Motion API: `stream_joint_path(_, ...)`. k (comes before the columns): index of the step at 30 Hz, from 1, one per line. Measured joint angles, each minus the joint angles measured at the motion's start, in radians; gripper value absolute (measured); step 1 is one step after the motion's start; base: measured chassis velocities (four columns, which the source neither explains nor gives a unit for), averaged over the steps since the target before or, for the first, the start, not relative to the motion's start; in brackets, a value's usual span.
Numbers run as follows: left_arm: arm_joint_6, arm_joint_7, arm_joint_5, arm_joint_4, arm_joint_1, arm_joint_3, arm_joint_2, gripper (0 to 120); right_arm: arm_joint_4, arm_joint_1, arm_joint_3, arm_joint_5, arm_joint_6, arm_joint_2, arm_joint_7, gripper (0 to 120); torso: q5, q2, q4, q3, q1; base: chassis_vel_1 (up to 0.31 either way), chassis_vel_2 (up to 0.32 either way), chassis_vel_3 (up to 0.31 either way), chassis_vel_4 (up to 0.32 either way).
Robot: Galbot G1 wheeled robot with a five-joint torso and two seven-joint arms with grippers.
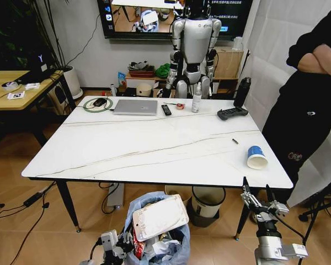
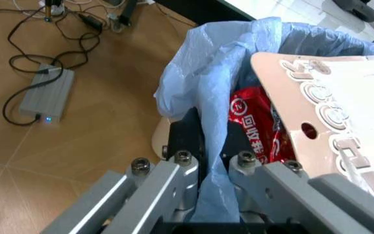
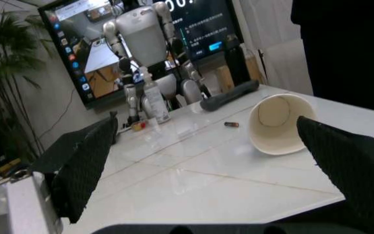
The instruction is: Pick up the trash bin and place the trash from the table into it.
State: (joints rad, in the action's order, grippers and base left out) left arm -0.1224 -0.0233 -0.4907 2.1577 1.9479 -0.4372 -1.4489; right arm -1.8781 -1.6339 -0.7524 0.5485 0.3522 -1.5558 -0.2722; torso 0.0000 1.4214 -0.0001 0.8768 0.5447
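Note:
The trash bin [image 1: 154,234], lined with a light-blue bag, stands at the table's [image 1: 154,149] front edge, stuffed with a pale plastic pack [image 1: 160,216] and a red wrapper [image 2: 252,126]. My left gripper [image 2: 210,168] is shut on the bin's rim and bag [image 2: 206,92], at the bin's left side [image 1: 113,245]. A blue-white paper cup [image 1: 256,157] lies on its side near the table's front right corner. My right gripper [image 1: 259,201] is open just below that corner. In the right wrist view the cup [image 3: 278,124] lies ahead of the open right gripper [image 3: 213,165], apart from it.
At the table's far edge lie a laptop [image 1: 135,106], a remote [image 1: 166,109], a bottle [image 1: 196,99] and a black controller [image 1: 232,113]. A person [image 1: 309,110] stands at the right. A cream bin [image 1: 208,201] sits under the table. Cables and a power brick [image 2: 44,95] lie on the floor.

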Motion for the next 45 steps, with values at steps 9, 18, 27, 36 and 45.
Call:
stream_joint_path(9, 0.0, 0.0, 0.001, -0.001, -0.001, 0.002, -0.003, 0, 0.003, 0.002, -0.003, 0.002, 0.002, 0.002, -0.001, 100, 0.0, 0.0, 0.0, 0.0, 0.0, -0.052, -0.049, 0.041, 0.053)
stream_joint_path(18, 0.0, 0.0, 0.003, -0.004, -0.002, 0.004, -0.005, 0, 0.004, 0.001, -0.007, 0.01, 0.005, 0.007, -0.001, 100, -0.0001, 0.0, 0.0, 0.0, 0.0, -0.004, -0.008, 0.009, 0.012)
stream_joint_path(27, 0.0, -0.001, 0.003, -0.007, -0.004, 0.002, -0.006, 0, -0.003, 0.003, -0.025, -0.023, -0.043, 0.031, 0.002, 100, 0.0, 0.0, 0.0, 0.0, 0.0, 0.0, 0.0, 0.0, 0.0)
stream_joint_path(36, 0.0, -0.002, 0.003, -0.007, 0.0, -0.015, -0.012, 0, 0.005, 0.061, -0.006, -0.081, -0.152, 0.14, 0.071, 100, 0.0, 0.0, 0.0, 0.0, 0.0, 0.0, 0.0, 0.0, 0.0)
stream_joint_path(45, -0.002, -0.002, 0.005, -0.003, 0.001, -0.018, -0.015, 0, 0.043, 0.137, 0.034, -0.118, -0.24, 0.203, 0.238, 100, 0.0001, 0.0, 0.0, 0.0, 0.0, 0.0, 0.0, 0.0, 0.0)
